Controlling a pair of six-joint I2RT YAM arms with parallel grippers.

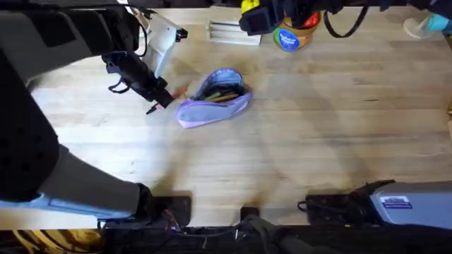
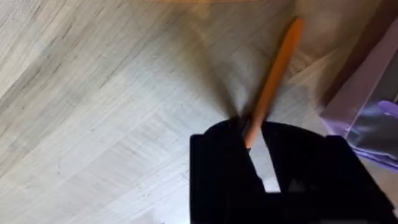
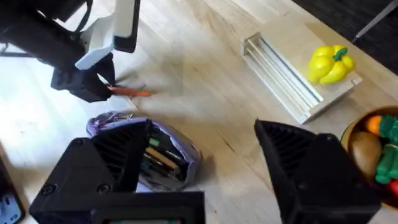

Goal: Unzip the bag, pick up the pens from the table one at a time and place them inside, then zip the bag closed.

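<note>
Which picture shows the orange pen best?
The left wrist view: the orange pen runs long and near, its end pinched in the left hand. The right wrist view shows it farther off, small, sticking out from that hand beside the bag. In the overhead view just a reddish bit peeks out by the hand.

From my right wrist feed: the purple bag (image 3: pixel 163 151) lies unzipped on the table (image 3: pixel 205 106), pens (image 3: pixel 163 158) inside. Left gripper (image 3: pixel 102 90) pinches an orange pen (image 3: pixel 130 91). Right gripper (image 3: pixel 230 180) fingers spread wide. Yellow toy pepper (image 3: pixel 331 63) beyond.
</note>
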